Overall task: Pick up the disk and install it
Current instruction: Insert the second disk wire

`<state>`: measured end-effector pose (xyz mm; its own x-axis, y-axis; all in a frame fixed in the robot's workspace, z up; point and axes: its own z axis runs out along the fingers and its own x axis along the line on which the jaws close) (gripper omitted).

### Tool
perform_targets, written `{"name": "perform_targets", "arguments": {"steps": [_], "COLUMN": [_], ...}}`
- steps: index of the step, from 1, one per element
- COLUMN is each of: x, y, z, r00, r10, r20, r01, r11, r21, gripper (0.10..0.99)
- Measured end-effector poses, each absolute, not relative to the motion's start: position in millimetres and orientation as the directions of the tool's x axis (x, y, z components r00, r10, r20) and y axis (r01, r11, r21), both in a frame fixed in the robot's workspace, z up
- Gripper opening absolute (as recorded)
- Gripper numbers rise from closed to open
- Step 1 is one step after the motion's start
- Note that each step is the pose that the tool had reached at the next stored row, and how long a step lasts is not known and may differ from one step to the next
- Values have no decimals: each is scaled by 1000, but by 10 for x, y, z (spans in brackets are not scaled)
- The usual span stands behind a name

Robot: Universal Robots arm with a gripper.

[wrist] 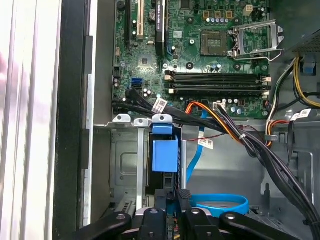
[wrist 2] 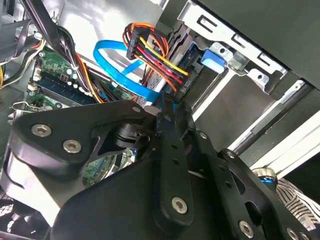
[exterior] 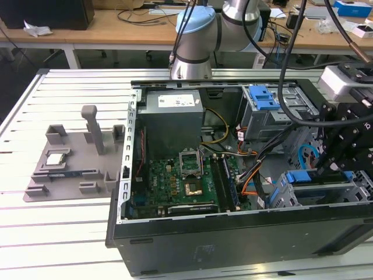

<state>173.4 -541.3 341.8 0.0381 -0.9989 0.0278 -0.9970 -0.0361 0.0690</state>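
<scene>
The disk [wrist: 164,155] stands on edge in a slot of the metal drive cage [wrist: 125,160], its bright blue plastic frame facing the first wrist view. In the exterior view the disk [exterior: 294,178] sits low in the cage [exterior: 280,198] at the case's near corner on that view's right. My gripper [wrist: 174,197] reaches down into the case over it, fingers [wrist: 165,197] close together on the blue frame's edge. The black gripper [exterior: 329,166] hangs just above the cage. A sliver of blue shows at the gripper [wrist 2: 167,106] tips in the second wrist view.
The open computer case [exterior: 233,233] lies on a slatted table. A motherboard [exterior: 186,181], power supply [exterior: 175,116] and an upper cage with a blue latch [exterior: 265,99] are inside. Cable bundles [wrist 2: 155,50] and a blue flat cable [wrist: 220,205] crowd the cage. A grey fixture [exterior: 70,157] holds a small chip [exterior: 55,158].
</scene>
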Motion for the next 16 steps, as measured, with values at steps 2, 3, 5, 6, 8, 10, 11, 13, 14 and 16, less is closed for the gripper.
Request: {"name": "perform_targets", "arguments": {"steps": [2, 3, 5, 6, 8, 10, 11, 13, 14, 16], "x": [1733, 1733, 1733, 1733, 1734, 1734, 1734, 1734, 1734, 1734], "y": [-5406, -5399, -5374, -5369, -5361, -5361, -5360, -5361, -5361, -5361], "z": [3520, 3570, 3698, 3745, 3970, 4031, 4032, 4033, 4033, 4033], "r00": [38, 38, 38, 38, 38, 38, 38, 38, 38, 38], "r10": [-999, -999, -999, -999, -999, -999, -999, -999, -999, -999], "r20": [28, 28, 29, 29, 31, 30, 31, 31, 31, 31], "r01": [-997, -997, -997, -997, -997, -997, -997, -997, -997, -997], "r11": [-36, -36, -36, -36, -36, -36, -36, -36, -36, -36], "r21": [69, 69, 69, 69, 68, 68, 68, 68, 68, 68], "gripper": [235, 235, 220, 157, 106, 106, 106, 106, 106, 106]}}
